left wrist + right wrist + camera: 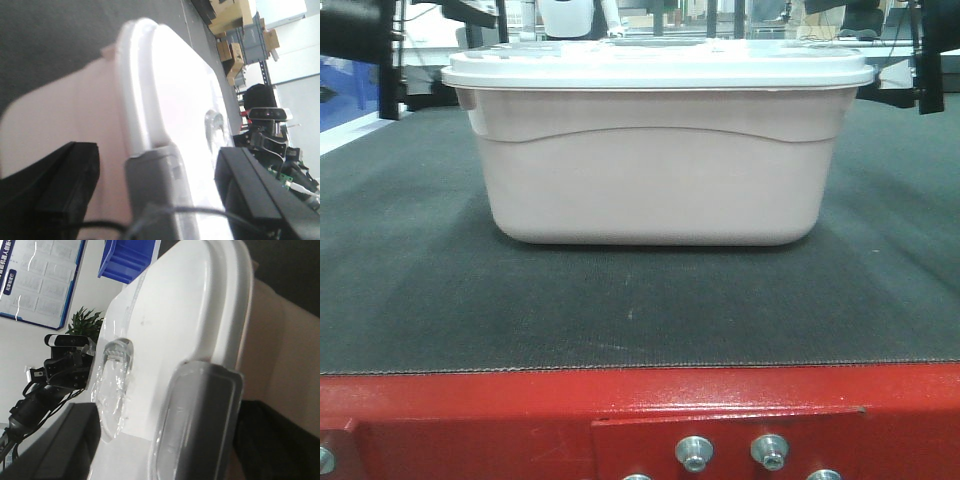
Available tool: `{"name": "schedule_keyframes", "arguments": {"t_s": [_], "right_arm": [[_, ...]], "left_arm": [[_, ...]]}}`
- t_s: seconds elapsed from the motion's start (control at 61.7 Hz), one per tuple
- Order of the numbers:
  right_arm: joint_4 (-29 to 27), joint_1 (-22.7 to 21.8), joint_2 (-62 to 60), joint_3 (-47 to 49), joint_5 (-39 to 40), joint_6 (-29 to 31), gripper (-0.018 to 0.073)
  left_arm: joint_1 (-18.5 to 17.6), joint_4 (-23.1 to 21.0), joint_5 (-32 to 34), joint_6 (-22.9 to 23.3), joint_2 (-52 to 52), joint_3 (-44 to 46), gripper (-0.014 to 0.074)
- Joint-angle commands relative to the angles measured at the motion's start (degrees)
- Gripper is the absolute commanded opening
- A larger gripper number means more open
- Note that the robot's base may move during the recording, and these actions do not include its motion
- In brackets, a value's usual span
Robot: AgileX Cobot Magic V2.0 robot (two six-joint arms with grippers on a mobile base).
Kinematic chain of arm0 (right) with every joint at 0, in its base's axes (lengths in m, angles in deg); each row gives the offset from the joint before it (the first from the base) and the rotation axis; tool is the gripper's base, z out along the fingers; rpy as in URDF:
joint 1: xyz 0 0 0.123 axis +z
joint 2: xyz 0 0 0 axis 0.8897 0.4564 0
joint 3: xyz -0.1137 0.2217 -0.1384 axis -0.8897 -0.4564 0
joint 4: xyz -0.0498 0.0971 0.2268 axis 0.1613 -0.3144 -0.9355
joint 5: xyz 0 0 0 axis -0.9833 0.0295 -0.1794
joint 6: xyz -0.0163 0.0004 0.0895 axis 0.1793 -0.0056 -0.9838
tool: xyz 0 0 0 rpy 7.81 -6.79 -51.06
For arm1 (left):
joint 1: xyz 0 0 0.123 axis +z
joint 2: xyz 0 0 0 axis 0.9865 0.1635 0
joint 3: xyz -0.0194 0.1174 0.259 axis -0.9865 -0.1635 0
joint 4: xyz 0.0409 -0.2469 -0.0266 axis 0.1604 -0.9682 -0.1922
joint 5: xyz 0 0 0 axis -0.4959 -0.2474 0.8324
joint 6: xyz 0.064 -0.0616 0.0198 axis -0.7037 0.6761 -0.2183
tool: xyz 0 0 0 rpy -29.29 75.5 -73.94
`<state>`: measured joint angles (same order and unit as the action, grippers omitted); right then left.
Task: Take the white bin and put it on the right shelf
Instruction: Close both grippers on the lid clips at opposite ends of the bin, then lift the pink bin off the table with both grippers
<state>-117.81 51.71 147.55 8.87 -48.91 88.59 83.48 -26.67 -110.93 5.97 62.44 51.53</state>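
Left gripper (155, 162) spread wide, jaws straddling grey latch (152, 185), grip unclear. White bin (658, 185): pale pinkish tub, rounded corners, curved moulded side line, white lid (658, 66); sits mid dark mat (620, 315), back from its front edge. Right gripper (167, 415) likewise wide, straddling opposite latch.

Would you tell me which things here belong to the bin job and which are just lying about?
Job: white bin; left gripper and right gripper, each open astride one end of the bin. Right shelf not made out.
Lying about: blue crate; potted plant; wall poster; cardboard boxes; red-framed table, which merely carries the bin.
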Motion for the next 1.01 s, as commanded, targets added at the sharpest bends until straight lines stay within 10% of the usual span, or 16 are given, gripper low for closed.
{"name": "schedule_keyframes", "arguments": {"t_s": [0.0,0.34,0.649,0.746,0.989], "right_arm": [[-5.0,0.5,-2.9,1.8,-5.4,1.2,0.0622],[-5.0,0.6,-2.9,1.8,-4.7,1.3,0.0571],[-5.0,0.6,-2.9,1.8,-5.3,1.3,0.0057],[-5.1,0.6,-2.9,1.8,-5.9,1.3,0.0055],[-9.7,0.6,-3.4,1.8,-9.6,1.4,0.0055]], "left_arm": [[-1.3,-5.1,-2.8,-0.3,-3.3,1.9,0.0389],[-2.1,-5.2,-3.6,-0.2,-3.3,1.9,0.0371],[-2.1,-9.2,-8.0,-0.2,-3.3,1.9,0.0008],[-2.1,-9.7,-8.0,-0.2,-3.3,1.9,-0.0133],[-2.1,-12.1,-8.0,-0.2,-3.7,1.9,-0.0117]]}}
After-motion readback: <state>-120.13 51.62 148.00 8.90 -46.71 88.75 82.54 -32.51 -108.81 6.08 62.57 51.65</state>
